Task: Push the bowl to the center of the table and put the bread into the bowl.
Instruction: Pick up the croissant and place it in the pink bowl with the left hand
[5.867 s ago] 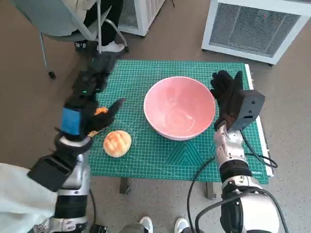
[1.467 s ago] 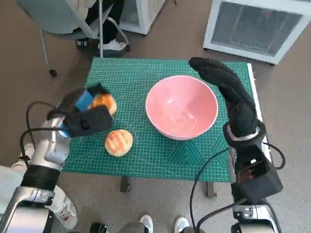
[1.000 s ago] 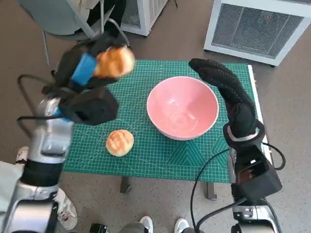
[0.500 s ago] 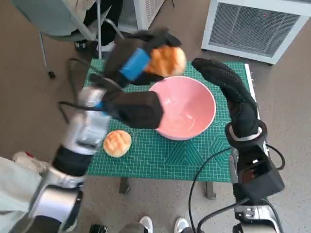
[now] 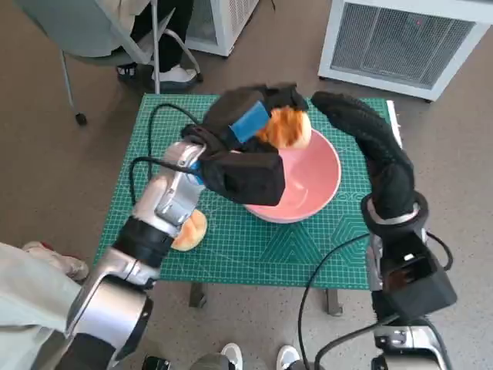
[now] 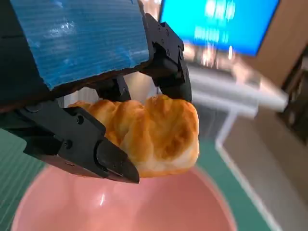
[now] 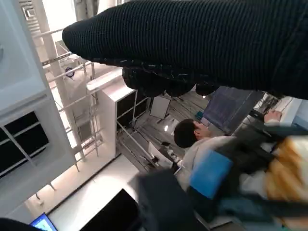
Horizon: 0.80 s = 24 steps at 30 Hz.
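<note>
Above the pink bowl (image 5: 304, 181), the left robot hand (image 5: 258, 116) grips a golden, crusty bread roll (image 5: 286, 127) between its black fingers (image 6: 82, 139); the left wrist view shows the roll (image 6: 154, 134) lumpy and browned on top, paler at its underside, hanging over the bowl's glossy, smooth inside (image 6: 125, 207) without touching it. Blue tape (image 6: 82, 38) with a fine ribbed grain covers the back of that hand. The bowl is round and deep, and stands on the green cutting mat (image 5: 254, 239) that covers the surface, toward the right of its middle; the mat is printed with a pale grid and fan lines, and no writing on it can be read. A second bun (image 5: 189, 230), round and scored in a crosshatch, lies on the mat near the front left, partly hidden by the left forearm (image 5: 166, 204). The right robot hand (image 5: 366, 139), in a black knitted glove, is raised over the far right rim of the bowl with its fingers stretched out together and holding nothing; in the right wrist view the glove (image 7: 192, 43) shows as a ribbed dark band. Black cables (image 5: 323, 270) loop down from the right forearm (image 5: 404, 270). On the floor beyond the surface stand a white louvred unit (image 5: 408, 38) and a grey chair (image 5: 85, 31) with a person's foot (image 5: 177, 75) beside it. A person (image 7: 202, 144) in pale clothing shows in the right wrist view.
</note>
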Motion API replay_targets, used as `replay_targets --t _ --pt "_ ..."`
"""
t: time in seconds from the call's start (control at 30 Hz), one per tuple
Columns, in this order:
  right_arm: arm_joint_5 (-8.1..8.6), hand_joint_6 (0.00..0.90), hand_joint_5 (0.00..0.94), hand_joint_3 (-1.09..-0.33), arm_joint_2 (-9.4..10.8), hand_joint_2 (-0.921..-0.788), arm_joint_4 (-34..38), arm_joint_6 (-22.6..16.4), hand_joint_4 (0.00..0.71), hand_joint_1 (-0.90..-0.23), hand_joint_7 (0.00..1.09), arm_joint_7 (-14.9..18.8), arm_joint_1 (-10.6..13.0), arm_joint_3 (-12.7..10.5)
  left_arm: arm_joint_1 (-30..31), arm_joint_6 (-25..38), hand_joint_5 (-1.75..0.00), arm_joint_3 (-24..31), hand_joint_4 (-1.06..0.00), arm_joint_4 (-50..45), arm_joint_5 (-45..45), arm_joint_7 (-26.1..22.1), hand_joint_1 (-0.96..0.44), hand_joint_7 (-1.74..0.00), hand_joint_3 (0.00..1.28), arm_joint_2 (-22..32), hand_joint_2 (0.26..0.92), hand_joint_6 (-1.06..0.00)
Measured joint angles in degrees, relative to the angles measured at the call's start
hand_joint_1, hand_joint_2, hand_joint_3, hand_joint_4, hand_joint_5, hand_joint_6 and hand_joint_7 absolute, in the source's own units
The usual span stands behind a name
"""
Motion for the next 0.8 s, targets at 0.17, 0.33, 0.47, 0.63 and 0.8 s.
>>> replay_targets --t 0.17,0.33,0.47,0.63,0.8 --pt "0.08 -0.001 0.543 -0.814 -0.33 -0.921 0.14 -0.46 0.069 -0.567 0.79 0.01 0.00 -0.28 -0.65 1.53 -0.06 -0.73 -0.02 2.17 -1.17 -11.33 -0.17 -0.44 0.15 0.30 0.818 -0.01" --pt "0.07 -0.001 0.530 -0.812 -0.57 -0.921 0.31 -0.58 0.076 -0.568 0.78 -0.01 0.00 -0.51 -0.47 2.57 -0.01 -1.02 0.00 0.59 -0.68 -13.95 -0.24 -0.38 0.12 1.23 0.818 0.00" --pt "-0.03 -0.001 0.522 -0.813 -0.53 -0.921 0.40 -0.72 0.081 -0.571 0.78 -0.10 0.00 -0.59 0.23 2.09 0.00 -0.81 0.00 -2.85 -0.52 -13.04 -0.28 -0.37 0.09 2.28 0.817 0.00" --pt "-0.17 -0.001 0.500 -0.813 -0.28 -0.921 0.60 -1.00 0.091 -0.572 0.78 -0.37 0.01 -0.62 2.95 1.96 0.00 0.46 0.00 -9.09 -1.99 -13.99 -0.28 -0.37 0.08 3.95 0.821 0.00" --pt "-0.28 -0.001 0.476 -0.813 0.01 -0.921 0.78 -1.31 0.102 -0.570 0.77 -0.56 0.02 -0.63 7.37 2.73 0.00 2.98 0.00 -17.47 -5.48 -17.13 -0.26 -0.34 0.06 6.51 0.834 -0.02"
